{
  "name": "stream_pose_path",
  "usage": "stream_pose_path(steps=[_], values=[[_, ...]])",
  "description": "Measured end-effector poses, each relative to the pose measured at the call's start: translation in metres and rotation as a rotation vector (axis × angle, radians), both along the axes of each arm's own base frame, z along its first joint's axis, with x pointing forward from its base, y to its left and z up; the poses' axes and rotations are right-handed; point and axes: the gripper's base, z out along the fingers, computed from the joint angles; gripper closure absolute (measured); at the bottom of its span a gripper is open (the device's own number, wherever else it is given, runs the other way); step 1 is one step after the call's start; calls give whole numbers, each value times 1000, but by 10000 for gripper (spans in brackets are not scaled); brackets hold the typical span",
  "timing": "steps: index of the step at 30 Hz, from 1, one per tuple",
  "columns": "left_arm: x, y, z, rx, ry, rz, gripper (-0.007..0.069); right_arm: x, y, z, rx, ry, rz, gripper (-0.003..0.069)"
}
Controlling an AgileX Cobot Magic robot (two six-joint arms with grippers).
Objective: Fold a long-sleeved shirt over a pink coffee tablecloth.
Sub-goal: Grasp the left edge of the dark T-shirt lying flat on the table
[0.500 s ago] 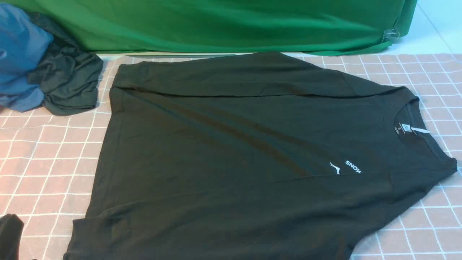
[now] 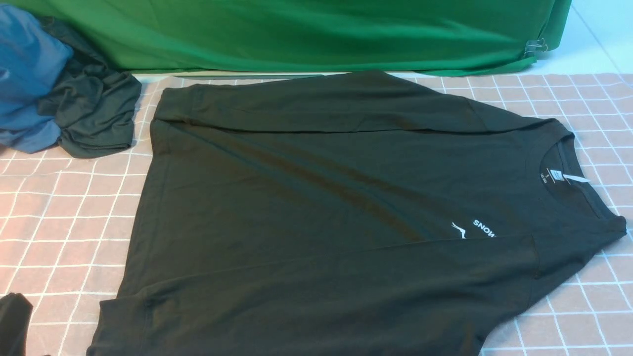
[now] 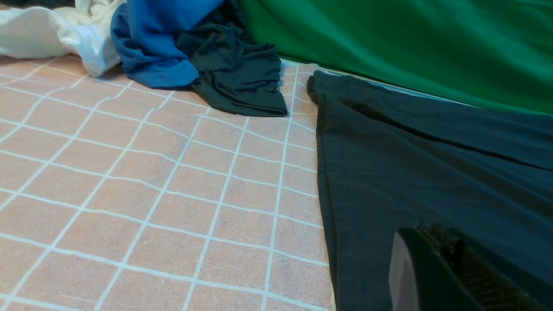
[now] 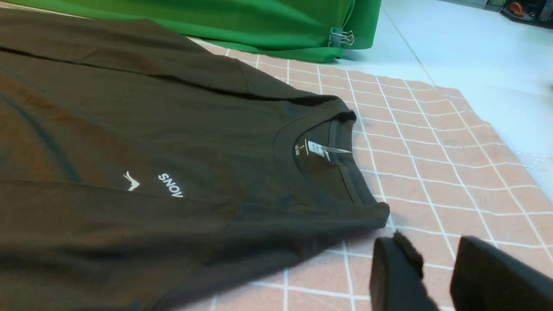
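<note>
Near sleeve of long-sleeved shirt (image 2: 316,198) barely shifted, left gripper (image 3: 432,242) closed, right gripper (image 4: 436,259) apart, empty

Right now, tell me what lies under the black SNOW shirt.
The pink grid tablecloth shows around the shirt and runs beneath it; anything else under the shirt is covered.

Wide pink coffee tablecloth (image 2: 64,217) beneath long-sleeved shirt (image 2: 321,198), blue garment (image 2: 24,74), dark grey-green garment (image 2: 94,113)

White "SNOW" lettering (image 2: 484,228) stands on the chest of the long-sleeved shirt (image 2: 296,198).
</note>
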Motion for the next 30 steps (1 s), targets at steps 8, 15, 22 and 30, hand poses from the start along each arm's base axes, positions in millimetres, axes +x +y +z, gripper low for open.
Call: stream_pose_path(steps=[8,15,22,30], values=[[0,0,0,-1,0,0,610,0,0,0,0,0,0,417],[0,0,0,-1,-1,0,610,0,0,0,0,0,0,417],[0,0,0,0,0,0,610,0,0,0,0,0,0,417],[1,1,6,24,-63,4,610,0,0,0,-97,4,13,417]])
